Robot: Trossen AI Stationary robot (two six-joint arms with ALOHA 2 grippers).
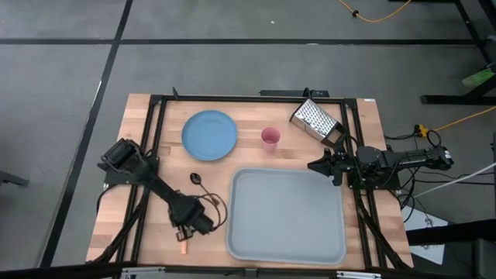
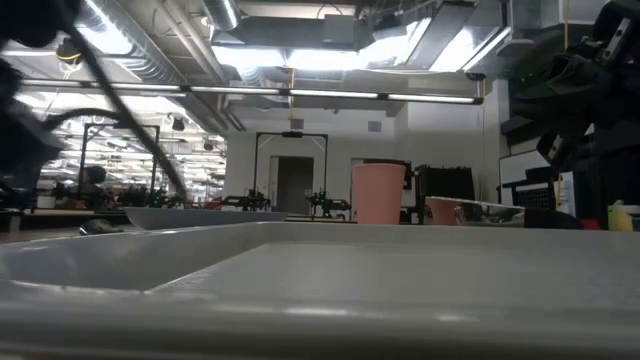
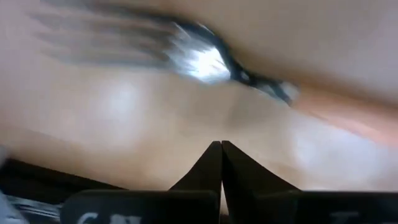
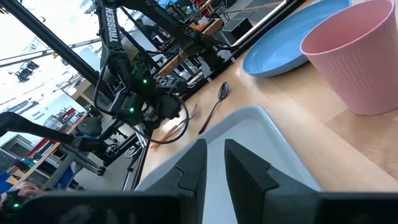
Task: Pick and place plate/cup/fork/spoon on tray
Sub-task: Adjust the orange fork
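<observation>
- The left gripper is low over the table just beside the tray's left edge, near its front corner. In its wrist view the 2 dark fingers are pressed together, tips touching, with nothing between them.
- The fork lies on the wood just ahead of those closed tips; its silver tines and orange handle run crosswise to the fingers. From above only the orange handle end shows, beside the tray's left edge under the gripper, so its heading there is unclear.
- The right gripper hovers at the tray's back right corner, its 2 fingers a narrow gap apart, holding nothing.
- The spoon lies left of the tray's back left corner, bowl away from the tray's front, handle slanting toward the tray.
- The plate sits behind the tray, mostly left of its back left corner, the cup upright behind its middle.
- A metal grater lies tilted behind the tray's right corner.
</observation>
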